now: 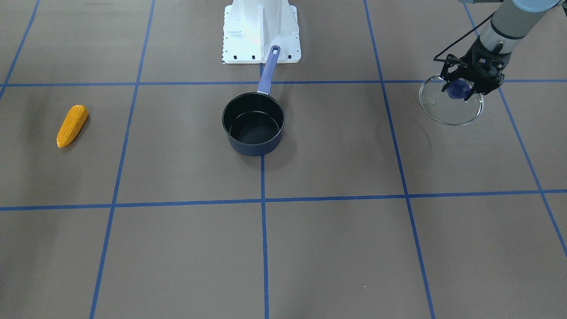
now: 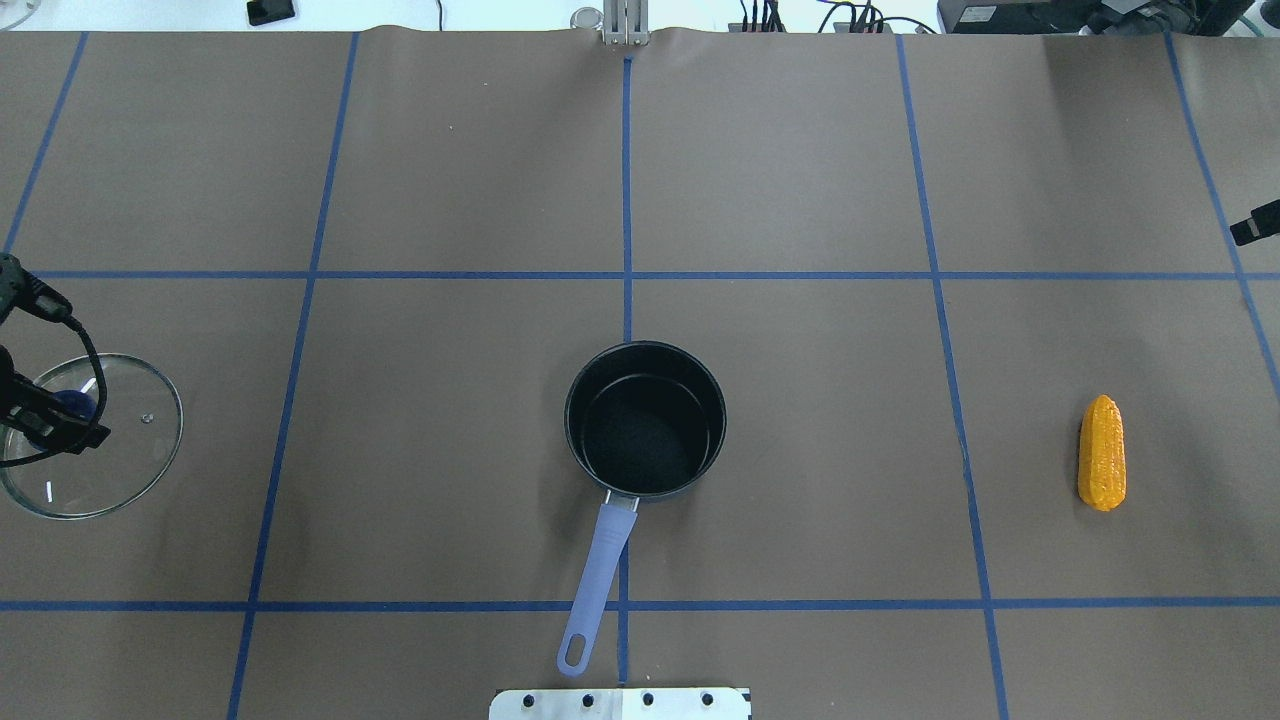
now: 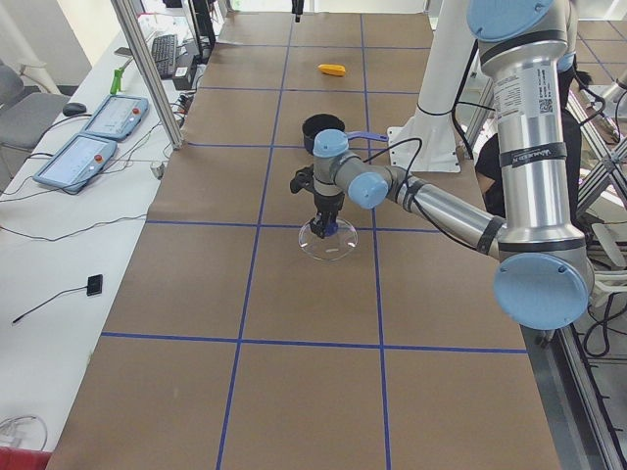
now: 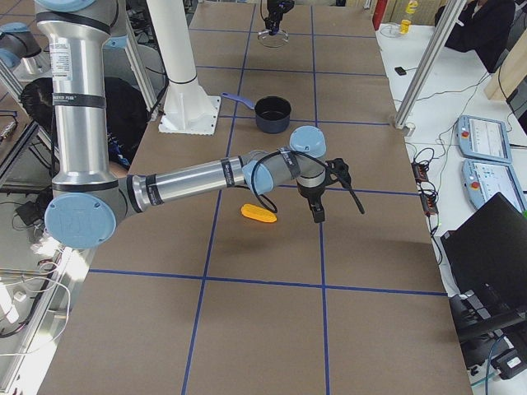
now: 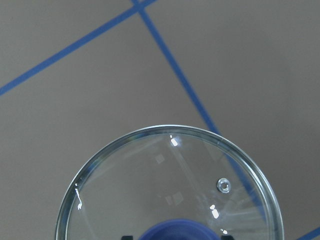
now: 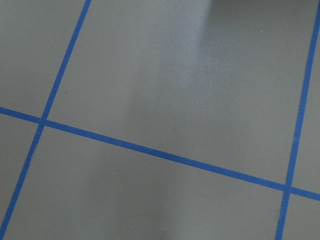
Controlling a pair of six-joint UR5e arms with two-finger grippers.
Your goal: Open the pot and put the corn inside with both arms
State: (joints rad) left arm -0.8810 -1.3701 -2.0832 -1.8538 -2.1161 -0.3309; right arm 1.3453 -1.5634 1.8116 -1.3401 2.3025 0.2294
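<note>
The dark navy pot (image 1: 254, 144) stands open at the table's middle, its black inside empty and its lavender handle (image 1: 268, 71) pointing at the robot's base. The glass lid (image 1: 452, 110) is far to the robot's left, held above the table. My left gripper (image 1: 460, 90) is shut around the lid's lavender knob (image 5: 180, 231). The orange-yellow corn (image 1: 72, 126) lies on the table far to the robot's right. My right gripper (image 4: 317, 212) hangs well above the table beside the corn (image 4: 258, 214), apart from it. It is open.
The white base mount (image 1: 261, 31) stands just behind the pot's handle. Brown paper with blue tape lines covers the table (image 2: 800, 400). Only a black bit of the right arm (image 2: 1255, 228) shows at the overhead view's right edge.
</note>
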